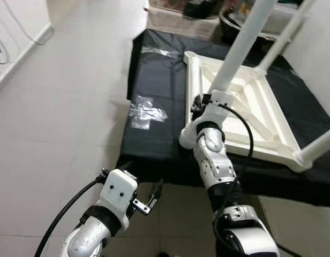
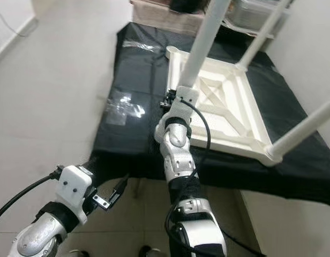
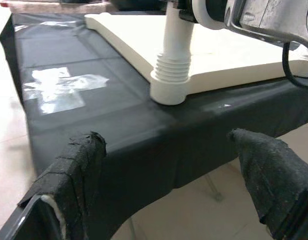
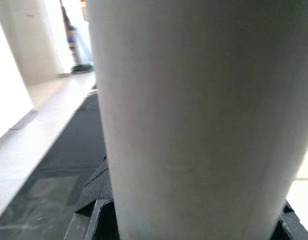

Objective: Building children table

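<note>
A white children's table [image 1: 245,101] lies upside down on a black-covered surface [image 1: 154,69], with three white legs standing up from its corners. My right gripper [image 1: 200,101] is shut on the near-left leg [image 1: 240,43], low down by its threaded socket [image 3: 171,75]. In the right wrist view that leg [image 4: 194,120] stands right against the camera, with a black finger [image 4: 94,210] beside it. My left gripper [image 3: 169,175] hangs open with nothing between its fingers, below the front edge of the black cover and left of the held leg. It faces the socket.
Another leg [image 1: 285,37] rises at the far corner and a third [image 1: 317,147] at the near right. Clear tape patches [image 1: 146,112] shine on the black cover. Boxes and a dark bowl [image 1: 175,16] crowd the back. Pale tiled floor [image 1: 58,96] spreads to the left.
</note>
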Motion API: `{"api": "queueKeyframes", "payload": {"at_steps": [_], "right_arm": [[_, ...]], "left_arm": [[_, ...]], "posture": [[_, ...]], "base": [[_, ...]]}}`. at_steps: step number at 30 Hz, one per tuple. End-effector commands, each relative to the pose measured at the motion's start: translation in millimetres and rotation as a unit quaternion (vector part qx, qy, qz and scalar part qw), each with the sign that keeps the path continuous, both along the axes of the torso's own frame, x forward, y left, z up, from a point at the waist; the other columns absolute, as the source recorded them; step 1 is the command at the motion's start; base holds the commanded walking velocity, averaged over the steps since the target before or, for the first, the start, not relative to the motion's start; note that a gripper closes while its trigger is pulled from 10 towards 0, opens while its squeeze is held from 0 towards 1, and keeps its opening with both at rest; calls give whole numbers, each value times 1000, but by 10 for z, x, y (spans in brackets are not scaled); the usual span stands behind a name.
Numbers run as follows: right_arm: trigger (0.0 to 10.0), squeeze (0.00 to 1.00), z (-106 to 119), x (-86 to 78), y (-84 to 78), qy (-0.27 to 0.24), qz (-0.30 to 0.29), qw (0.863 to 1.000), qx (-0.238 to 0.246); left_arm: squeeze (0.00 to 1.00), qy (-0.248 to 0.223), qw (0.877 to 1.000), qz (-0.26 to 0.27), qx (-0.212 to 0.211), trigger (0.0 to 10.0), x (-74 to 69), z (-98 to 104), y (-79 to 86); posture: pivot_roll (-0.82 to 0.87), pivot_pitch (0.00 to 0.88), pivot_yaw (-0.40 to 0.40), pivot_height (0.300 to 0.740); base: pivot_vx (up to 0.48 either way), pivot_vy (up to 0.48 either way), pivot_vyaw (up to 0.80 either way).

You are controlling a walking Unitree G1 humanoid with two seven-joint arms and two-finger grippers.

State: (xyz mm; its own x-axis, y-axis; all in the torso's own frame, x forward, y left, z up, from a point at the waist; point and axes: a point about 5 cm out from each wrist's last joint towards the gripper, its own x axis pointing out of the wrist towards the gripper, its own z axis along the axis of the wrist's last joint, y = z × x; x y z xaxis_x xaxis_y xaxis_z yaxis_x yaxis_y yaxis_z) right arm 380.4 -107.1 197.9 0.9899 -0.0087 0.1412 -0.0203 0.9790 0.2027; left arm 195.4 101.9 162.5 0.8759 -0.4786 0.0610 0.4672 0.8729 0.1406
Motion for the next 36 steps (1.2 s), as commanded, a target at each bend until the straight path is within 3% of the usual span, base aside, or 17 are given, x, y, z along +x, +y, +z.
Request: {"api": "queueKeyframes", "payload": {"at_steps": [1, 2, 5, 6, 7, 9, 10, 12, 13, 14, 15, 17, 25, 27, 29, 31, 36], "right_arm": [[0, 0, -494, -52, 15, 102, 48, 994, 9], [0, 0, -489, -32, 10, 99, 134, 986, 12], [0, 0, -475, -32, 7, 95, 208, 973, 9], [0, 0, -449, -39, 2, 91, 300, 950, -5], [0, 0, -449, -39, 2, 91, 300, 950, -5], [0, 0, -411, -67, 17, 97, 424, 900, -4], [0, 0, -411, -67, 17, 97, 424, 900, -4], [0, 0, -403, -105, 63, 99, 499, 861, -4], [0, 0, -403, -105, 63, 99, 499, 861, -4], [0, 0, -420, -147, 112, 101, 544, 833, -9], [0, 0, -420, -147, 112, 101, 544, 833, -9], [0, 0, -441, -196, 181, 102, 597, 795, -31], [0, 0, -209, -137, 208, 64, 616, 784, -39], [0, 0, 409, -43, 130, -48, 619, 784, 31], [0, 0, 409, -43, 130, -48, 619, 784, 31], [0, 0, 1078, -20, -75, -169, 595, 778, 108], [0, 0, 1267, -29, -198, -210, 581, 778, 110]], "left_arm": [[0, 5, 1000, -7, -5, 10000, -16, -24, -37], [0, 5, 1000, -8, -6, 10000, -25, -19, -39], [0, 5, 1000, -10, -6, 10000, -40, -11, -38], [0, 5, 1000, -11, -6, 10000, -65, 5, -35], [0, 5, 1000, -11, -6, 10000, -65, 5, -35], [0, 3, 1000, -12, -8, 10000, -119, 57, -27], [0, 3, 1000, -12, -8, 10000, -119, 57, -27], [0, 2, 1000, -11, -9, 10000, -154, 98, -20], [0, 2, 1000, -11, -9, 10000, -154, 98, -20], [0, 4, 1000, -9, -9, 10000, -178, 112, -12], [0, 4, 1000, -9, -9, 10000, -178, 112, -12], [0, 8, 1000, -7, -10, 10000, -243, 142, 5], [0, 11, 1000, -6, -9, 10000, -294, 165, 18], [0, 14, 1000, -5, -10, 10000, -284, 171, 15], [0, 14, 1000, -5, -10, 10000, -284, 171, 15], [0, 19, 1000, -16, -12, 10000, -268, 153, -25], [0, 22, 999, -20, -12, 10000, -265, 142, -40]], "posture": [[162, 178, -169, 740], [161, 180, -173, 740], [165, 190, -176, 740], [176, 210, -184, 740], [176, 210, -184, 740], [192, 238, -194, 740], [192, 238, -194, 740], [203, 255, -199, 740], [203, 255, -199, 740], [210, 275, -203, 740], [210, 275, -203, 740], [219, 303, -204, 740], [222, 314, -204, 740], [205, 308, -189, 740], [205, 308, -189, 740], [194, 301, -174, 740], [193, 297, -170, 740]], "base": [[0, 0, 0], [0, 0, 0], [0, 0, 0], [0, 0, 0], [0, 0, 0], [0, 0, 0], [0, 0, 0], [0, 0, 0], [0, 0, 0], [0, 0, 0], [0, 0, 0], [0, 0, 0], [0, 0, 0], [0, 0, 0], [0, 0, 0], [0, 0, 0], [0, 0, 0]]}}
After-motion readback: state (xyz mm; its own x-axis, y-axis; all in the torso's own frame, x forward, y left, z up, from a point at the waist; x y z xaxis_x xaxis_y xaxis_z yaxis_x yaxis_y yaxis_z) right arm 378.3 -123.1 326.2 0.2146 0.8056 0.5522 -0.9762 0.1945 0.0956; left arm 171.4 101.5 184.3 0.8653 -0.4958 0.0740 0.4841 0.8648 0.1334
